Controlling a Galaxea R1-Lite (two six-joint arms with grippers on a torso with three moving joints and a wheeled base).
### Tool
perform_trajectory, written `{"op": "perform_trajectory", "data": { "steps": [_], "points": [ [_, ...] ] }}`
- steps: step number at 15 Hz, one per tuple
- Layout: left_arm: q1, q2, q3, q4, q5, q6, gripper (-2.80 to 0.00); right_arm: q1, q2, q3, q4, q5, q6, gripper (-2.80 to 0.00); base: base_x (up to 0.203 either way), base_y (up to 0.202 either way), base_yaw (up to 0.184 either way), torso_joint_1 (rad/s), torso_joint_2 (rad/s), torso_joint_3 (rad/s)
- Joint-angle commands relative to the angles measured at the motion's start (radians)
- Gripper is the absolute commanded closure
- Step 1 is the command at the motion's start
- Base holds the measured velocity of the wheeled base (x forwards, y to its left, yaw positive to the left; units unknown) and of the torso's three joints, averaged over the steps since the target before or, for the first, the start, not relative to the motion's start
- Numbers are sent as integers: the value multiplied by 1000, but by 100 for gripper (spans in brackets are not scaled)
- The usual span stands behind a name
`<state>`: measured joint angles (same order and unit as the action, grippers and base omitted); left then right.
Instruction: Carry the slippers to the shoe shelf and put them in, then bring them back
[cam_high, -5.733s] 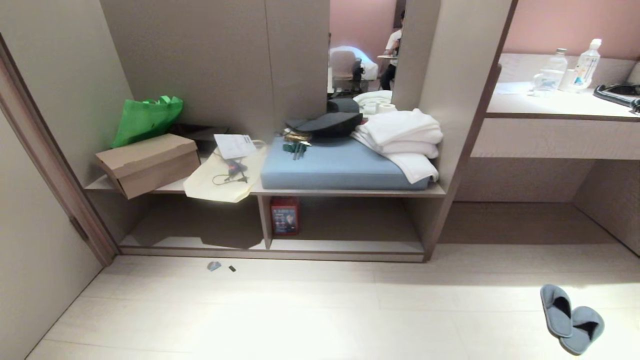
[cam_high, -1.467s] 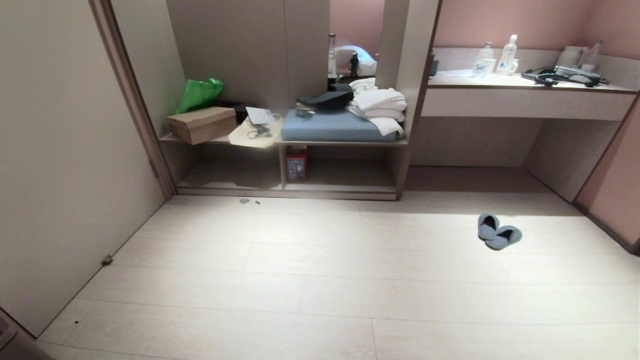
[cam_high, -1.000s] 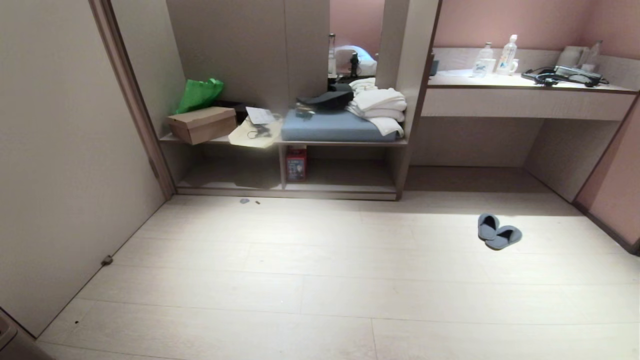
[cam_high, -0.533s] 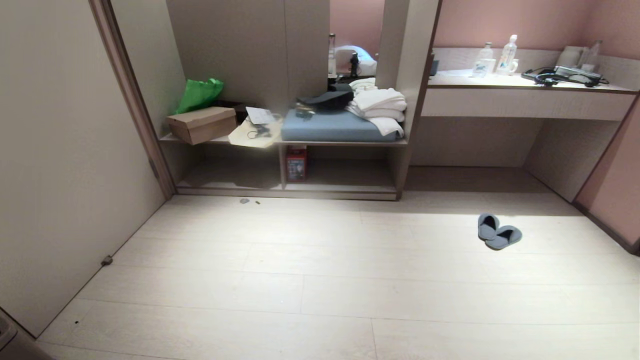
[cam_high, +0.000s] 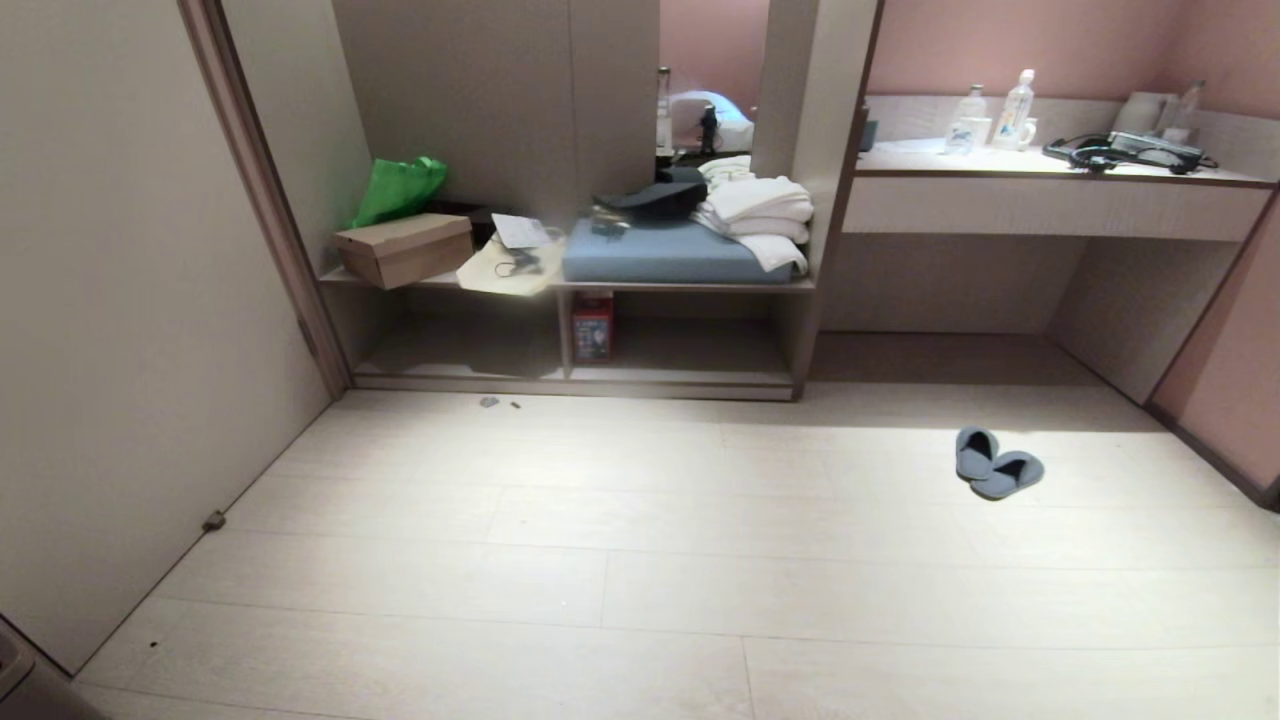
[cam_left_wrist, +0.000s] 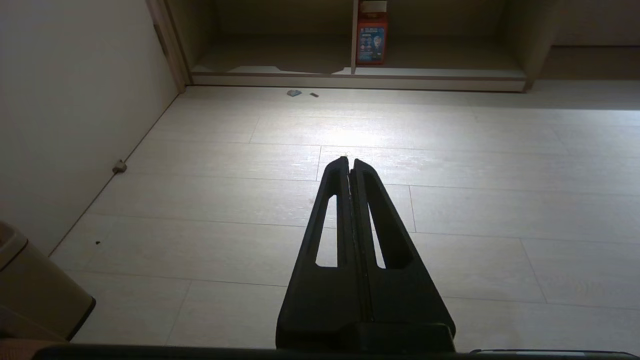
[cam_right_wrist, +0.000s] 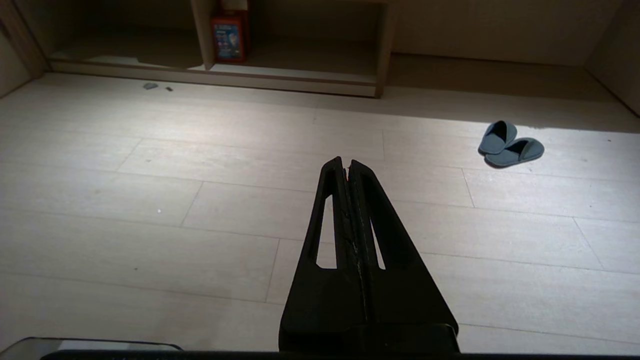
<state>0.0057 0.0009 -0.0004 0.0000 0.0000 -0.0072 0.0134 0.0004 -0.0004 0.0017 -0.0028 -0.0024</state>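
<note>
You have the slippers (cam_high: 997, 467) on the floor (cam_high: 640, 560) at the right, side by side and touching, well apart from the shoe shelf (cam_high: 575, 345) at the far left. Neither is held. The left tool (cam_left_wrist: 348, 161) has its fingers pressed together on nothing, pointing out over bare floor; the right tool (cam_right_wrist: 346, 162) is the same, with the slippers ahead of it and to its right. Both arms look parked, which suits a robot standing back from the work. The shelf's two bays are open, the right one holding only a red box (cam_high: 592, 326) against the divider, so either has room. The bench board above is crowded: a cardboard box (cam_high: 404, 249), a blue cushion (cam_high: 665, 255) and white towels (cam_high: 757, 212). I judge no step is in hand now.
</note>
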Motion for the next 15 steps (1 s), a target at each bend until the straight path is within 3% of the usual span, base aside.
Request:
{"op": "perform_trajectory", "data": {
  "steps": [1, 15],
  "points": [
    [0, 1, 0, 0, 0, 0, 0, 0, 1, 0, 0, 0, -1, 0, 0, 0, 0, 0, 0, 0],
    [0, 1, 0, 0, 0, -1, 0, 0, 1, 0, 0, 0, 7, 0, 0, 0, 0, 0, 0, 0]
  ]
}}
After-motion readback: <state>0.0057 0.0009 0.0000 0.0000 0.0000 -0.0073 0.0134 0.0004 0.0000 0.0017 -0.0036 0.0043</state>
